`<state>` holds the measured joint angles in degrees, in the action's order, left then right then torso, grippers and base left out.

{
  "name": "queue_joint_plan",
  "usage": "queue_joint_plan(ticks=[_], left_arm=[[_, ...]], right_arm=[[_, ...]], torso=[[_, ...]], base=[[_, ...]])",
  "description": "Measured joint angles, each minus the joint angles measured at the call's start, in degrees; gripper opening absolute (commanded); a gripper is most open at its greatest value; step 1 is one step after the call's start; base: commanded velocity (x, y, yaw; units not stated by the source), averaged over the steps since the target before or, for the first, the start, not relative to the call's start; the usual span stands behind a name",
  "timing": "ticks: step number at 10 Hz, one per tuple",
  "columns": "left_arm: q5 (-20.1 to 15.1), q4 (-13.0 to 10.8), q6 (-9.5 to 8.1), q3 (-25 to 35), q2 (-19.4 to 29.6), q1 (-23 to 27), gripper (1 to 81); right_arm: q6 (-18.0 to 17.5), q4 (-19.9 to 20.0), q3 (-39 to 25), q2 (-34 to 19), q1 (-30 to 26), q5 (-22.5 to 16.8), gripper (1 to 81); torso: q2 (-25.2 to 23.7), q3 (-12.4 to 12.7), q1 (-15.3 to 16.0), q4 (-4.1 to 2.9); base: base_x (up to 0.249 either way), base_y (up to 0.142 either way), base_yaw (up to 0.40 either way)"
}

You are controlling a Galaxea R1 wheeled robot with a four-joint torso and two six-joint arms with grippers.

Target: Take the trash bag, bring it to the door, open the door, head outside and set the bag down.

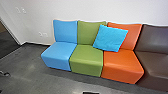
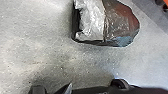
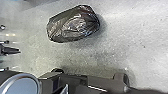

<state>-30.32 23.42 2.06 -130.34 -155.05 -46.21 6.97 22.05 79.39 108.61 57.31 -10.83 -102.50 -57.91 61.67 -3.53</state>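
Floor: grey and hard [image 1: 30, 62], with pale glossy patches in the head view and fine speckling in the wrist views.
Trash bag: dark, shiny and creased [image 2: 118, 22]; located on the grey floor. One side is silvery with glare; red and blue tints show on the film.
Bag clearance: apart from the dark robot parts at the near edge of both wrist views.
Left gripper: state cannot be told.
Right gripper: state cannot be told.
Seating: one row along the wall, units side by side. Order from left to right: blue seat [image 1: 58, 53], green seat [image 1: 86, 58], orange seat [image 1: 122, 66], brown seat [image 1: 155, 60].
Cushion: bright blue, square, tilted [image 1: 111, 37]; rests across the green and orange units, against their backrests.
Wall: plain, off-white [image 1: 82, 8], behind the seating.
Wall plates: small, white; an upper pair [image 1: 20, 10] and a lower pair [image 1: 43, 34], left of the seating.
Baseboard: pale edge [image 1: 36, 44] at the foot of the wall.
Left side of room: pale upright trim [image 1: 11, 32] beside a darker area.
Item at left edge of head view: dark, too blurred to identify [image 1: 4, 73].
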Motion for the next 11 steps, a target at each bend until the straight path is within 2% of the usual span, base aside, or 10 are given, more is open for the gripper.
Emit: queue_joint_plan(ticks=[5, 8, 11], left_arm=[[-0.6, -0.1, -0.05, -0.4, -3.1, 1.3, 81.1], [-1.2, 0.0, -0.24, -2.2, -3.0, 4.6, 81.1], [-1.5, 0.0, -0.35, -3.2, -3.0, 6.4, 81.1]], right_arm=[[0.0, 0.0, 0.1, 0.3, 0.3, -0.2, 81.1], [0.0, 0.0, 0.1, 0.4, 0.5, -0.4, 81.1], [0.0, 0.1, 0.1, 0.8, 0.5, -0.4, 81.1]], torso=[[-10.4, 0.0, 6.5, 0.0], [-16.1, -0.4, 10.0, 0.0], [-22.1, -4.7, 13.7, 0.0]], base=[[0.0, 0.0, 0.0], [0.0, 0.0, 0.0], [0.0, 0.0, 0.0]])
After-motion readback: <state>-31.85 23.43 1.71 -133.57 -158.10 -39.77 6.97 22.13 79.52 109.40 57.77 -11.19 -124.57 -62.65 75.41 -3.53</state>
